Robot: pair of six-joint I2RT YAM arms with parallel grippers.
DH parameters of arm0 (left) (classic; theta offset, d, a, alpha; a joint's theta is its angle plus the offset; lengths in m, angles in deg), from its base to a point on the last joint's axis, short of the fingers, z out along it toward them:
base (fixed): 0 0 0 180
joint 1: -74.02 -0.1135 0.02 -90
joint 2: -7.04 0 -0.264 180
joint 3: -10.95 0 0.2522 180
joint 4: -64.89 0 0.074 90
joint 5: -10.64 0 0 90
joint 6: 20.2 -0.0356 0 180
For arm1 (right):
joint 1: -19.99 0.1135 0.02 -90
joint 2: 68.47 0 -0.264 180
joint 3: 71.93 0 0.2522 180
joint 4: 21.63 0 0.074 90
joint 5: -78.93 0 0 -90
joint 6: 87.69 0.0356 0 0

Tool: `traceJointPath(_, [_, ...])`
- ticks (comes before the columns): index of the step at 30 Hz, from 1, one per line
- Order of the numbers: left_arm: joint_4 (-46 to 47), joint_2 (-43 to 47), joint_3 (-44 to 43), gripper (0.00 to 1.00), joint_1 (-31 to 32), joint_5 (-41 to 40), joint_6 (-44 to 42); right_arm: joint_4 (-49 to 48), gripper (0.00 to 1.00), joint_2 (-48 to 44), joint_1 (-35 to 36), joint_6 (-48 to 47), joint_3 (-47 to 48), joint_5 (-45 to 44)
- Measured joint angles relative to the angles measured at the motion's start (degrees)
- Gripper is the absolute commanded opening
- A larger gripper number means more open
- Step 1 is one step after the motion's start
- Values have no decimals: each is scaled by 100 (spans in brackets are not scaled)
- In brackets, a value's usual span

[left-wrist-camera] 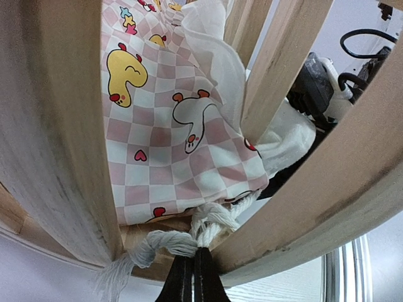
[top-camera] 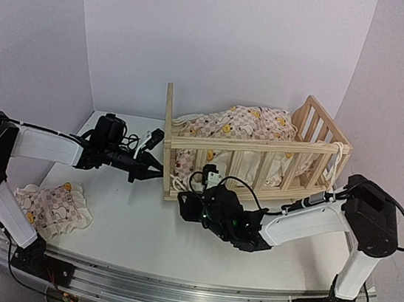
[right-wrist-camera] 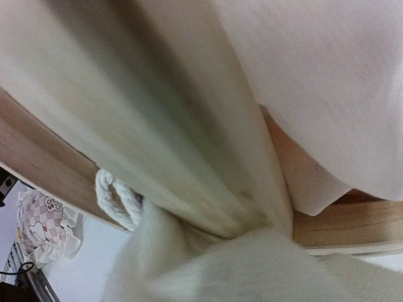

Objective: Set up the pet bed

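The pet bed sits toward the far right of the tabletop (top-camera: 145,242) and has 2 parts. These are 1 pale pine frame (top-camera: 251,148) with square-edged slatted rails, and 1 soft, rumpled cushion (top-camera: 247,121) lying inside it, printed in pink-white checks with yellow ducks. A white cord is knotted on the frame's right end post. 1 small pillow (top-camera: 53,207) in matching fabric with a ruffled edge lies apart at the near left corner. Both of the 2 arms reach to the frame's left end. The left gripper (top-camera: 156,167) is at the end rail and the right gripper (top-camera: 196,187) at the near left post. Only the left wrist view shows the contact. There the dark fingers (left-wrist-camera: 182,283) are pressed together on a twisted white cotton tie string (left-wrist-camera: 189,238) that emerges between the slats under the cushion's sheer ruffle. The right wrist view is blurred, showing smooth wood grain, pale cloth, 1 loop of cord and the pillow beyond. Whether the right gripper's fingers are spread or pressed together cannot be told.
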Motion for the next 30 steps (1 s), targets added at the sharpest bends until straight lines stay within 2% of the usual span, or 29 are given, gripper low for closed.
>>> traceJointPath(8, [-42,99,37,0,-51,-164,30,40,5,237,-127,73,56,-18])
traceJointPath(10, [-45,106,37,0,-57,-193,47,75,0,247,-155,73,61,-31])
traceJointPath(16, [-307,223,37,0,-162,-179,135,83,0,234,-212,-148,34,69])
traceJointPath(25, [-1600,559,-10,0,-820,64,-122,189,0,-214,-492,-1146,-376,563])
traceJointPath(30, [-1822,602,208,0,-785,217,863,250,0,-299,-523,-1671,-376,1067])
